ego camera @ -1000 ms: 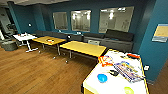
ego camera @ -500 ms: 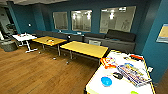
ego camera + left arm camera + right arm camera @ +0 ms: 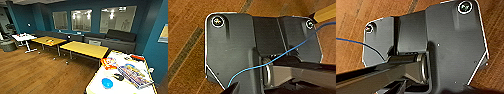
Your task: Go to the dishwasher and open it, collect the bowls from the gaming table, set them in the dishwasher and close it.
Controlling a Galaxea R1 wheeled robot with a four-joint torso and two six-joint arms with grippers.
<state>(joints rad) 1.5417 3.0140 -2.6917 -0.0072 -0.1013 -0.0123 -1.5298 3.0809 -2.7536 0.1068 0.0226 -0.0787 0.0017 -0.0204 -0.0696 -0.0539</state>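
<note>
The long white-topped gaming table with yellow sides (image 3: pixel 100 75) stands at the lower right of the head view, against the dark teal wall (image 3: pixel 155 50). A small vivid blue round bowl (image 3: pixel 107 83) sits on its near end, close to the yellow edge. Beside the bowl lie a small black object (image 3: pixel 118 77), a colourful flat board (image 3: pixel 135 75) and an orange-and-white packet (image 3: pixel 108 63). Two yellow-topped desks (image 3: pixel 83 49) stand on the brown wooden plank floor (image 3: pixel 37 72), in front of a long dark grey sofa (image 3: pixel 112 40); a white table (image 3: pixel 23 37) stands at far left. The wrist views look down on the wooden floor, and whether either gripper's jaws are wide or narrow cannot be told.
</note>
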